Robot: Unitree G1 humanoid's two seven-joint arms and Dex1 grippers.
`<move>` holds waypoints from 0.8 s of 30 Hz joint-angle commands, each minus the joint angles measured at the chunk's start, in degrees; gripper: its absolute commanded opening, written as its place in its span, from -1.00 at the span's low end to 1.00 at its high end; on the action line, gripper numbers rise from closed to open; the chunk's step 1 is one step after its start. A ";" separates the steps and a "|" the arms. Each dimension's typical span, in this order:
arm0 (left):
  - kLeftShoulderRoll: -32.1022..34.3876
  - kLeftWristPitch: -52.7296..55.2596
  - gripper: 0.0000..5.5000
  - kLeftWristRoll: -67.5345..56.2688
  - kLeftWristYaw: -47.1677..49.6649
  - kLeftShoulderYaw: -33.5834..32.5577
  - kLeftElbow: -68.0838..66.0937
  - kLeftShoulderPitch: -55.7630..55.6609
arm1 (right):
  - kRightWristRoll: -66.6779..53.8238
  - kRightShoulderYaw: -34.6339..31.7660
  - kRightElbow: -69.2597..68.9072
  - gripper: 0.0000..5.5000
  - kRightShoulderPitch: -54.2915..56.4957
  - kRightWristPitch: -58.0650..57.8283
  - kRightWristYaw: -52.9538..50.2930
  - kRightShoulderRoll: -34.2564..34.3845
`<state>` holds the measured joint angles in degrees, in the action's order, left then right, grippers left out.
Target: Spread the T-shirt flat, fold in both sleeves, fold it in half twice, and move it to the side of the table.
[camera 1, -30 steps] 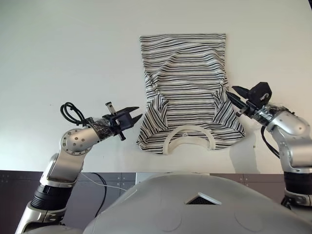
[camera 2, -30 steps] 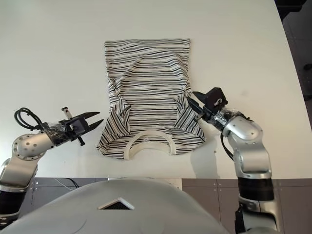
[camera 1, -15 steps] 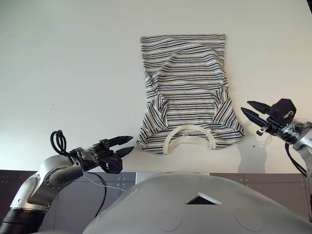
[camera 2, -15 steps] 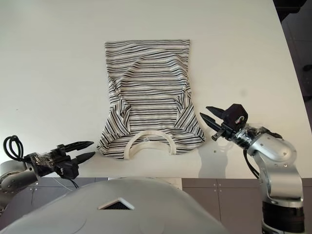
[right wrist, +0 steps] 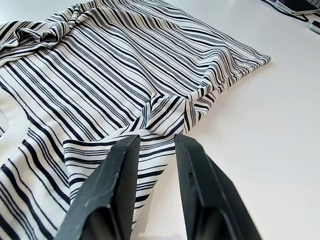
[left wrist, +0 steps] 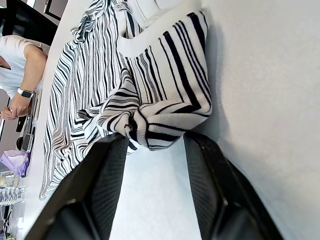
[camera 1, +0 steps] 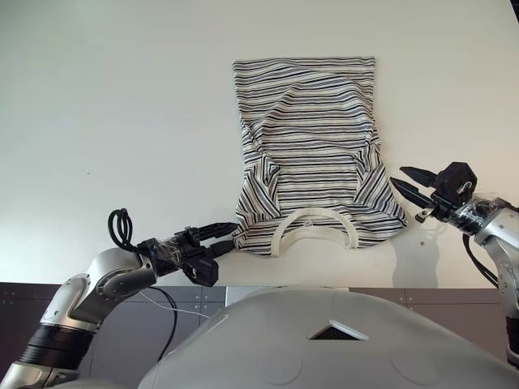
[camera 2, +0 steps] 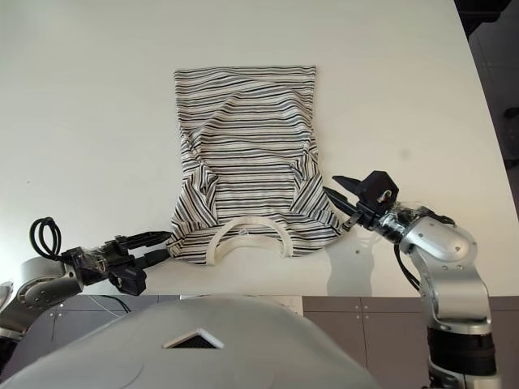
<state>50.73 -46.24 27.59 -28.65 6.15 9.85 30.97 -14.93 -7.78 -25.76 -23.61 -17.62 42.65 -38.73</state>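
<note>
white table (camera 1: pixel 122 121) and on it the striped shirt (camera 1: pixel 312 138), lying in the middle, hem at the far end and collar (camera 1: pixel 316 220) close to the near edge. both sleeves (camera 1: pixel 261 185) look tucked in, so by my read the first half-fold is up.

left gripper (camera 1: pixel 230 235) is low at the near left shoulder corner, jaws well apart, and the wrist view shows that bunched corner sitting right between the fingers, not yet pinched. right gripper (camera 1: pixel 399 176) is just beside the right shoulder edge, jaws parted but narrower, tips aimed at the folded sleeve.

this is thin, limp knit: light, nothing to break, but it'll sag and could slide on that smooth top. best hold is the two shoulder corners, pinching through every layer so the tucked sleeves come along. lift both evenly or it'll skew.
</note>
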 commanded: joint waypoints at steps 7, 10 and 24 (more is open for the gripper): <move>1.48 -1.86 -0.27 0.60 1.31 -1.84 0.60 1.26 | 1.00 1.07 0.04 -0.54 -1.43 0.87 -1.43 1.22; 1.03 -1.88 -0.11 0.14 1.54 -2.01 1.37 1.48 | 1.10 1.47 0.09 -0.54 -0.99 0.71 -1.42 1.12; 0.88 -1.91 0.12 3.69 0.88 1.68 -1.81 -1.97 | 1.72 2.82 0.27 -0.54 -0.21 0.45 -1.78 1.30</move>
<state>51.46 -49.86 29.53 -26.08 6.43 9.68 30.08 -13.65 -5.48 -25.76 -24.81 -17.12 40.90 -37.25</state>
